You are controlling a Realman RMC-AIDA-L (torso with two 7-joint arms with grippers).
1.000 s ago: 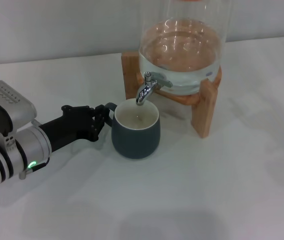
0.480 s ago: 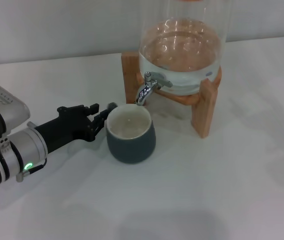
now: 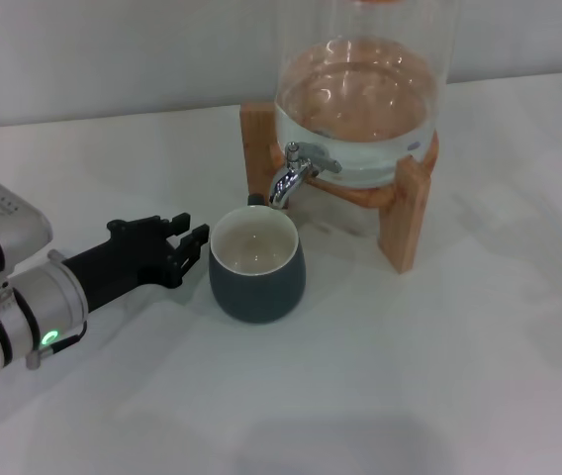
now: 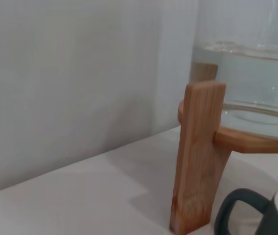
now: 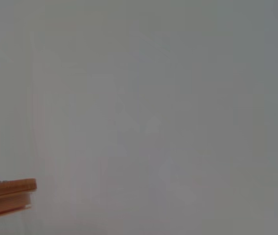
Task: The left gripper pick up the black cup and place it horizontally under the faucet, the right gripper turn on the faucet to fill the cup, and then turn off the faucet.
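The dark blue-grey cup [image 3: 257, 265] stands upright on the white table, cream inside, with its far rim just below the spout of the chrome faucet [image 3: 291, 172]. Its small handle [image 3: 254, 199] points toward the back; the handle also shows in the left wrist view [image 4: 237, 211]. My left gripper [image 3: 190, 231] is open and empty, just left of the cup and apart from it. The faucet is fitted to a clear glass jar [image 3: 360, 99] holding water. The right gripper is out of view.
The jar rests on a wooden stand [image 3: 410, 213] at the back of the table; one leg shows close in the left wrist view [image 4: 197, 156]. A pale wall runs behind. The right wrist view shows only wall and a wooden edge [image 5: 7, 196].
My left gripper has let go of the cup's handle and drawn back to the left. The cup has shifted slightly left and turned, so its handle now faces the back.
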